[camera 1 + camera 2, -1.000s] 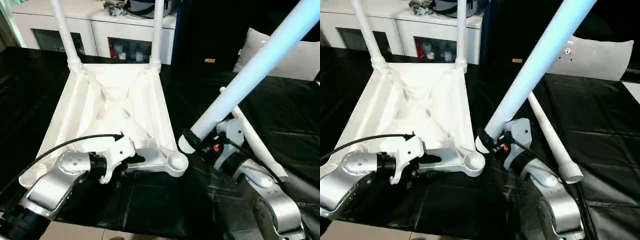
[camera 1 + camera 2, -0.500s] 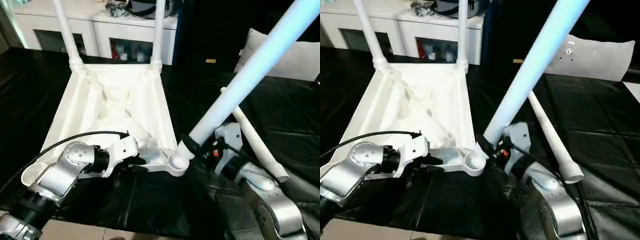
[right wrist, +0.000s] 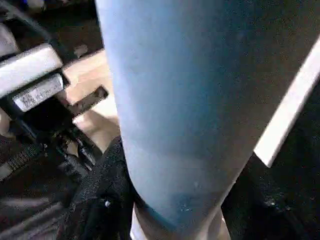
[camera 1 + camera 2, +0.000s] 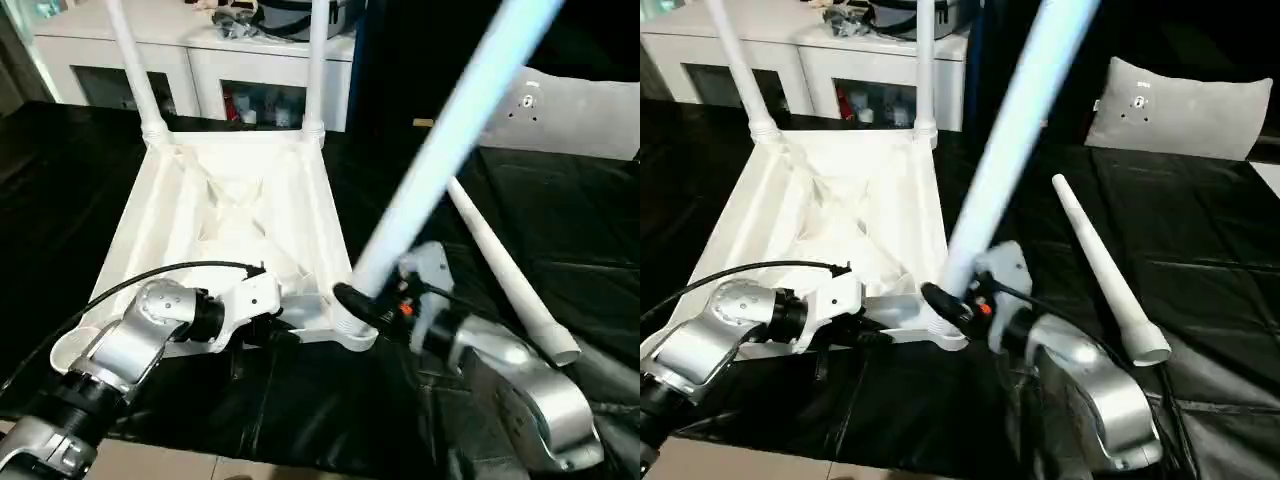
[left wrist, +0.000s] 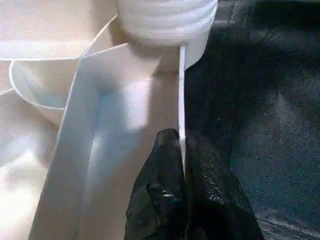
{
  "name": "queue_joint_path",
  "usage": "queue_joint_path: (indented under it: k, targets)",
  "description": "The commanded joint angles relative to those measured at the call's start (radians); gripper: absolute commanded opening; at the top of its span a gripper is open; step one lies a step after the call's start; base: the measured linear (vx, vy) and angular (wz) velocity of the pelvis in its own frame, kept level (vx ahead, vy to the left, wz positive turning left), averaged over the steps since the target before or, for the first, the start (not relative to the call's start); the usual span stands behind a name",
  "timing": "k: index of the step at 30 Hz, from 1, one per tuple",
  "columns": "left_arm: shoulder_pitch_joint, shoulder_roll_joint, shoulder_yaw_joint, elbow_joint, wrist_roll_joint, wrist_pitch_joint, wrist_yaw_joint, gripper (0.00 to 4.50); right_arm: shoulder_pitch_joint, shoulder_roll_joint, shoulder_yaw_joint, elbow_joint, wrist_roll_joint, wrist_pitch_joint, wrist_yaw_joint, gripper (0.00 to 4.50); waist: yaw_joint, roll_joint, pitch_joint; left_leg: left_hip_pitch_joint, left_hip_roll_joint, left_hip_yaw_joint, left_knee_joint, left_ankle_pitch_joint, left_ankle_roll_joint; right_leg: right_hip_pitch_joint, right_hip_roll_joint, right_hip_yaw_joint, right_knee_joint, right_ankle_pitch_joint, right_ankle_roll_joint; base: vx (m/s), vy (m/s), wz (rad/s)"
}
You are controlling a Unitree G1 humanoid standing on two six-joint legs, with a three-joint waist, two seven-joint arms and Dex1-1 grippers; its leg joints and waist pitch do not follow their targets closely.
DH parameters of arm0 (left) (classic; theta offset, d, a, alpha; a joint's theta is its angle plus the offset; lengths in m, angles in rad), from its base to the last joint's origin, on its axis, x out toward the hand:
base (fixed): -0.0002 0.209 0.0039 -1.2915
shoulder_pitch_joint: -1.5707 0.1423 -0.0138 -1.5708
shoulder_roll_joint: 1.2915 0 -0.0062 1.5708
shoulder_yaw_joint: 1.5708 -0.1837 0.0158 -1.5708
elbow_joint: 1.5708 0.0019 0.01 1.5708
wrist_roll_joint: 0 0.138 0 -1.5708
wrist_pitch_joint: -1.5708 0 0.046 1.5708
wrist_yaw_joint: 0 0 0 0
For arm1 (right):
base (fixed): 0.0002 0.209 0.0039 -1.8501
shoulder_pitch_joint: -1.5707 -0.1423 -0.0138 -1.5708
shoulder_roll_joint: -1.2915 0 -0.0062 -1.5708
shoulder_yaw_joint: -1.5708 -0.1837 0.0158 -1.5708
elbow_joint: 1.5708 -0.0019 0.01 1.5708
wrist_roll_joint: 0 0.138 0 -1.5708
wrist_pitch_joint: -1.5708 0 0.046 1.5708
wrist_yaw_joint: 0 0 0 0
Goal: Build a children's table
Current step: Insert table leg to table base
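While the children's table point(image 4: 235, 230) lies upside down on the black cloth point(image 4: 560, 220), ribbed underside up, left eye view has the left gripper point(image 4: 283, 322) at its near edge rim, just beside the near right corner socket point(image 4: 350, 322). Right gripper point(image 4: 362, 308) clamps the thick end of a leg point(image 4: 440, 150), tilted up and away to the right, base at that same socket. Two legs point(image 4: 130, 60) stand upright in the far corners. A loose leg point(image 4: 505, 270) lies on the cloth to the right, well apart from both grippers.

Right eye view: same layout; white cabinet point(image 4: 790, 60) behind the table, grey cushion point(image 4: 1180, 105) far right.

Left wrist view: black fingers point(image 5: 162, 200) pinched together on the thin upright rim wall point(image 5: 181, 100), threaded leg base point(image 5: 165, 20) just beyond.

Right wrist view: held leg fills the front, fingers point(image 3: 102, 200) wrapped round its lower end; left gripper body beside it.
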Motion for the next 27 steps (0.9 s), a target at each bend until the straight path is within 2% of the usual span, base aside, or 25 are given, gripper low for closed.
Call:
queue_joint_path:
  k: [1,4,6,7,9,10,12,13,15,21,25,27]
  targets:
    - [-0.001,-0.001,0.002,-0.005,-0.008,-0.009,-0.004,0.0,-0.027,-0.022,0.029,0.032,-0.032,0.035,0.021,1.89,0.001,0.007,-0.057,0.006,0.049,-0.009,-0.076,-0.157,-0.026,0.025,-0.095,0.055,-0.083,-0.062,-0.195,0.0,0.0,0.0]
    - [0.007,-0.002,0.011,-0.007,-0.008,-0.031,-0.015,0.0,-0.049,-0.044,0.042,0.036,-0.032,0.078,0.026,1.89,0.002,0.007,-0.056,0.005,0.05,-0.008,-0.076,-0.148,-0.023,0.026,-0.097,0.056,-0.083,-0.063,-0.191,0.0,0.0,0.0]
    - [0.012,-0.002,0.013,-0.009,-0.007,-0.043,-0.014,0.0,-0.055,-0.061,0.048,0.034,-0.034,0.095,0.033,1.89,0.001,-0.006,-0.057,0.004,0.05,-0.006,-0.075,-0.134,-0.016,0.028,-0.096,0.056,-0.083,-0.047,-0.187,0.0,0.0,0.0]
    - [0.015,-0.002,0.014,-0.011,-0.008,-0.048,-0.015,0.0,-0.055,-0.068,0.05,0.033,-0.036,0.099,0.036,1.89,0.003,-0.002,-0.056,0.003,0.05,-0.007,-0.075,-0.13,-0.015,0.029,-0.097,0.056,-0.082,-0.049,-0.186,0.0,0.0,0.0]
    - [0.023,0.0,0.019,-0.015,-0.008,-0.055,-0.019,0.0,-0.054,-0.087,0.044,0.021,-0.032,0.126,0.037,1.89,0.003,-0.003,-0.055,0.005,0.05,-0.006,-0.076,-0.141,-0.016,0.027,-0.097,0.056,-0.085,-0.079,-0.178,0.0,0.0,0.0]
    - [0.023,0.001,0.019,-0.016,-0.007,-0.055,-0.019,0.0,-0.053,-0.088,0.043,0.02,-0.031,0.127,0.037,1.89,0.003,-0.006,-0.055,0.005,0.05,-0.005,-0.076,-0.142,-0.014,0.027,-0.097,0.056,-0.086,-0.086,-0.176,0.0,0.0,0.0]
    - [0.024,0.0,0.02,-0.015,-0.006,-0.056,-0.021,0.0,-0.055,-0.093,0.043,0.019,-0.029,0.134,0.038,1.89,0.003,-0.005,-0.054,0.005,0.05,-0.005,-0.077,-0.148,-0.016,0.025,-0.098,0.057,-0.089,-0.121,-0.168,0.0,0.0,0.0]
    - [0.022,0.0,0.024,-0.009,-0.001,-0.057,-0.015,0.0,-0.047,-0.112,0.03,-0.008,-0.008,0.164,0.049,1.89,0.003,-0.008,-0.053,0.006,0.05,-0.005,-0.077,-0.15,-0.015,0.025,-0.098,0.057,-0.091,-0.136,-0.164,0.0,0.0,0.0]
    - [0.02,-0.003,0.029,-0.001,-0.002,-0.054,-0.013,0.0,-0.037,-0.126,0.021,-0.039,0.008,0.187,0.062,1.89,0.004,-0.007,-0.053,0.006,0.051,-0.005,-0.077,-0.144,-0.011,0.025,-0.097,0.058,-0.091,-0.133,-0.159,0.0,0.0,0.0]
    - [0.021,-0.015,0.039,-0.003,-0.015,-0.07,-0.022,0.0,-0.029,-0.121,0.028,-0.03,-0.002,0.174,0.059,1.89,0.003,-0.007,-0.054,0.004,0.05,-0.004,-0.076,-0.138,-0.012,0.023,-0.098,0.057,-0.091,-0.126,-0.166,0.0,0.0,0.0]
    - [0.026,-0.02,0.046,-0.016,-0.03,-0.01,-0.025,0.0,-0.021,-0.112,0.017,-0.014,-0.009,0.153,0.039,1.89,0.002,-0.008,-0.054,0.004,0.05,-0.004,-0.077,-0.14,-0.012,0.022,-0.097,0.056,-0.091,-0.131,-0.165,0.0,0.0,0.0]
    - [0.025,-0.02,0.046,-0.02,-0.036,0.017,-0.034,0.53,-0.019,-0.109,0.01,-0.01,-0.005,0.142,0.036,1.89,0.002,-0.008,-0.053,0.005,0.05,-0.004,-0.077,-0.142,-0.013,0.022,-0.098,0.056,-0.091,-0.137,-0.168,0.0,0.0,0.0]
